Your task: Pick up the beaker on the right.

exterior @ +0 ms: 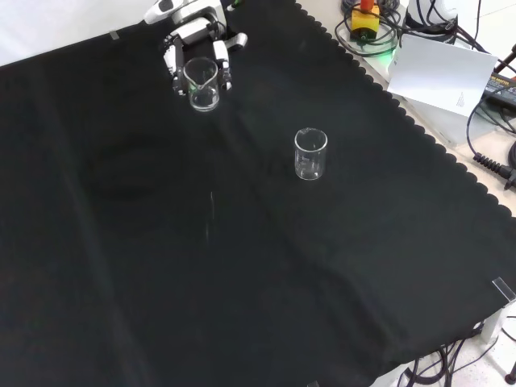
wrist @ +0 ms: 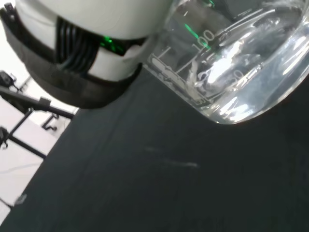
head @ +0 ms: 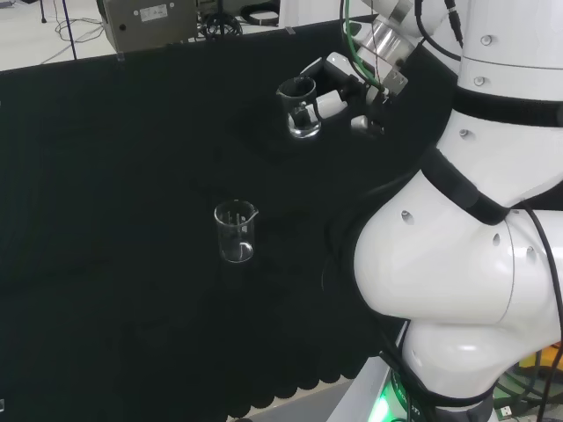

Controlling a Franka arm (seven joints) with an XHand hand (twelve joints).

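Observation:
Two clear glass beakers are on view. In the head view, one beaker (head: 301,107) sits between the curled fingers of the hand (head: 341,86) toward the far edge of the cloth. From the front, that beaker (exterior: 201,84) is at the top with fingers (exterior: 172,68) on both sides and the hand (exterior: 192,32) behind it. Close up in the wrist view, this beaker (wrist: 231,63) is tilted, with printed graduations, and its base seems clear of the cloth. The other beaker (head: 236,231) stands upright alone mid-cloth, also seen as a beaker (exterior: 310,153) in the front view.
The arm's large white links (head: 475,229) take up the right of the head view. A grey equipment box (head: 145,22) sits beyond the cloth's far edge. A white board (exterior: 439,72) and cables (exterior: 492,161) lie off the cloth's scalloped edge in the front view.

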